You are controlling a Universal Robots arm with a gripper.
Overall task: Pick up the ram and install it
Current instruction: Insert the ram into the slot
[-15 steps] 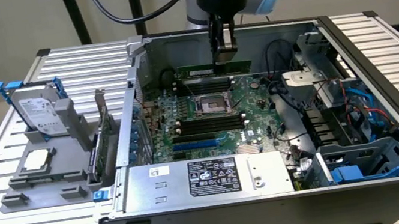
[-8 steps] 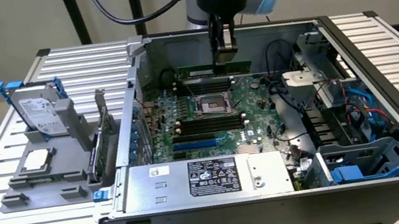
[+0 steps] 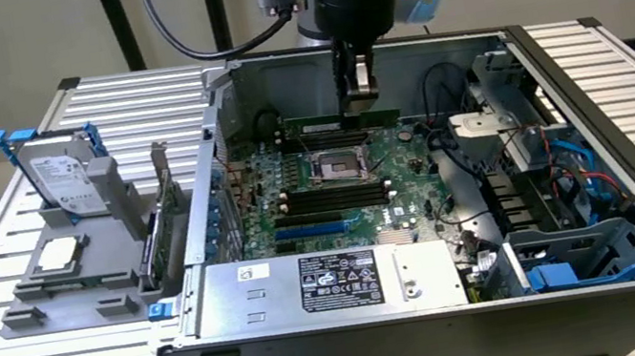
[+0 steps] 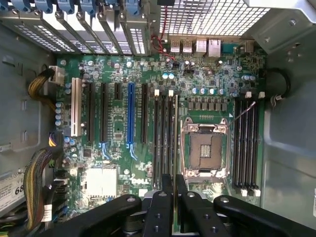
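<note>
**One RAM Stick Held Over the Board**

Item: one ram (image 3: 341, 122), a narrow green stick, hanging lengthwise inside the open computer case (image 3: 628, 184) above the motherboard (image 3: 332, 185), near the case's far wall. It is edge-on in the wrist view (image 4: 175, 143), over the slots beside the socket.

Holder: one gripper (image 3: 359, 84), fingers (image 4: 162, 207) clenched on the ram's upper edge.

Motherboard: one empty processor socket (image 4: 203, 149); two banks of black memory slots (image 4: 247, 145), one on each side of the socket; one blue expansion slot (image 4: 131, 113).

Outside the case, at the exterior view's left: one grey holder tray (image 3: 68, 307), one hard drive (image 3: 67, 186) standing upright, one square silver processor (image 3: 59, 254), one expansion card (image 3: 168, 213) on edge.
</note>
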